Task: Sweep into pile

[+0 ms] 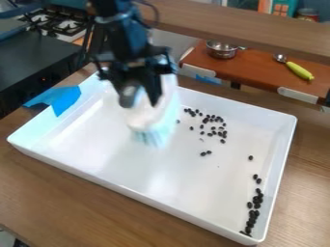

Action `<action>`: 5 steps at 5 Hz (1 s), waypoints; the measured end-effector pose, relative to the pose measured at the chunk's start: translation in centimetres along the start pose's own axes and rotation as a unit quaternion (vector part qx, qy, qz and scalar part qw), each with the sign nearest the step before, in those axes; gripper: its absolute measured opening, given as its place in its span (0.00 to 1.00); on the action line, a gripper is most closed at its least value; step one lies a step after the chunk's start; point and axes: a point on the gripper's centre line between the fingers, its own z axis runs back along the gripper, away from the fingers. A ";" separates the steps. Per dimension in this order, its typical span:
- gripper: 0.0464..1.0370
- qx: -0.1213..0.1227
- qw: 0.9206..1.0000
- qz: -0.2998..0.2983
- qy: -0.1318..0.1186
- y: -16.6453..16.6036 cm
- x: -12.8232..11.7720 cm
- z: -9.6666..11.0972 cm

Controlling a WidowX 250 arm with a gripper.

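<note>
The black gripper (143, 99) hangs over the upper left-middle of the white tray (109, 174). Below and around its fingertips is a white brush (153, 118) with pale bluish bristles, blurred, with its bristles low over the tray floor. Dark beans (213, 126) lie loosely scattered to the right of the brush, near the tray's upper middle. More dark beans (253, 217) form a long cluster along the tray's right wall, down to the lower right corner. How the fingers meet the brush is too blurred to tell.
Blue tape (64, 99) sticks to the tray's left rim. Behind the tray are a metal pot (222, 49) and a green-handled spoon (299, 71) on a brown shelf. A black stove (35, 58) stands at the upper left.
</note>
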 end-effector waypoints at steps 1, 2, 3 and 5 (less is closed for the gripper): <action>0.45 0.007 1.000 0.020 -0.003 3.1 2.5 0.0; 0.45 0.014 0.999 0.027 -0.009 5.3 4.3 0.3; 0.45 0.026 0.999 0.023 0.001 6.6 5.2 -0.8; 0.45 0.047 0.999 0.014 0.005 7.1 5.8 -3.5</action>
